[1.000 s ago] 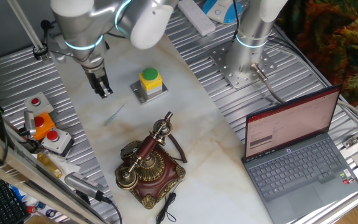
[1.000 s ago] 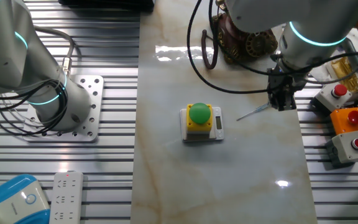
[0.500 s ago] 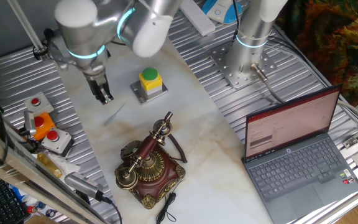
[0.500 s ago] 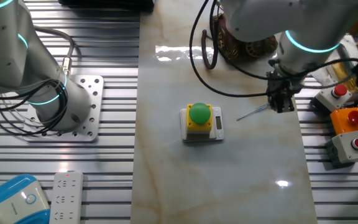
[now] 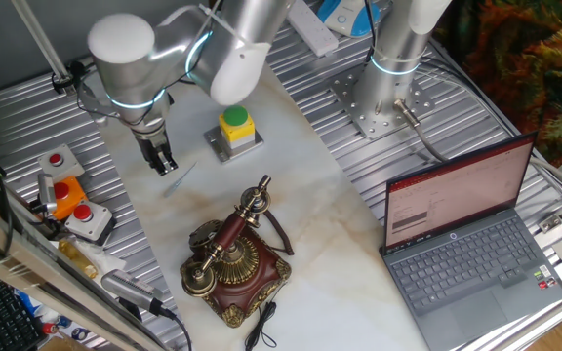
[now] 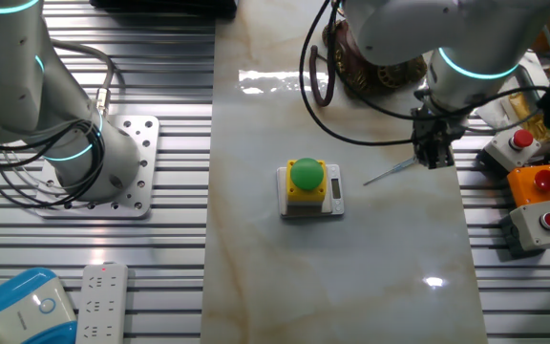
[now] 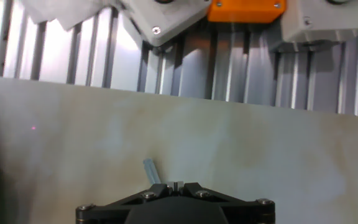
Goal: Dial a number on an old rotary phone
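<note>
Phone [image 5: 230, 265] is set at the marble table's [image 5: 320, 244] near edge, well apart from the gripper [image 5: 161, 162], whose jaws are seen closed above a thin stick [image 6: 388, 172]. No writing can be read.

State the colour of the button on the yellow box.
Green; the button on the yellow box shows best in the other fixed view.

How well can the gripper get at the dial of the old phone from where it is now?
Probably yes. The gripper hangs over bare table, and nothing stands between it and the phone, whose dial faces up, uncovered by the handset.
</note>
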Controlling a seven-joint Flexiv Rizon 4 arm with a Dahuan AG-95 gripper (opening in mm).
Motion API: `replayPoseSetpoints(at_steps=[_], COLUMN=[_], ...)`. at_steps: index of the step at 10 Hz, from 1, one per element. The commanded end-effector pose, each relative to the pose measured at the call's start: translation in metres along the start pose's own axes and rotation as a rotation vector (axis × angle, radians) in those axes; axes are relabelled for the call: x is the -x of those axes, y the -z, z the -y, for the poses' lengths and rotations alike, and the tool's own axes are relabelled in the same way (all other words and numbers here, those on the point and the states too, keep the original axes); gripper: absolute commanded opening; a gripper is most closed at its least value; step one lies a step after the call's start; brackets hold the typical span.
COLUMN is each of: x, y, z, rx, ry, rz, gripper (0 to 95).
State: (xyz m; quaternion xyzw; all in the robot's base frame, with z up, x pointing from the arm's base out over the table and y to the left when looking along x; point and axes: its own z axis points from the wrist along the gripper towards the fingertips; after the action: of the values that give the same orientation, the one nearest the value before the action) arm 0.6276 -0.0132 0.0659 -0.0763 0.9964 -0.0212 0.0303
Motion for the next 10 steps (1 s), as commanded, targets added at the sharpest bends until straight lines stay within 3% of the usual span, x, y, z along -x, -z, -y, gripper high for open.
replayPoseSetpoints(at_steps=[1,3,8,10], x=[0.001,0.000,-0.004,-0.005], y=[-0.007,-0.015,-0.017,-0.018], z=[-0.004,-0.012,-0.015,-0.015], rx=[0.001,0.000,0.005,0.011], ry=[0.024,0.023,0.053,0.009], rz=[0.004,0.002,0.007,-0.002], gripper=[0.0,0.0,0.0,0.0])
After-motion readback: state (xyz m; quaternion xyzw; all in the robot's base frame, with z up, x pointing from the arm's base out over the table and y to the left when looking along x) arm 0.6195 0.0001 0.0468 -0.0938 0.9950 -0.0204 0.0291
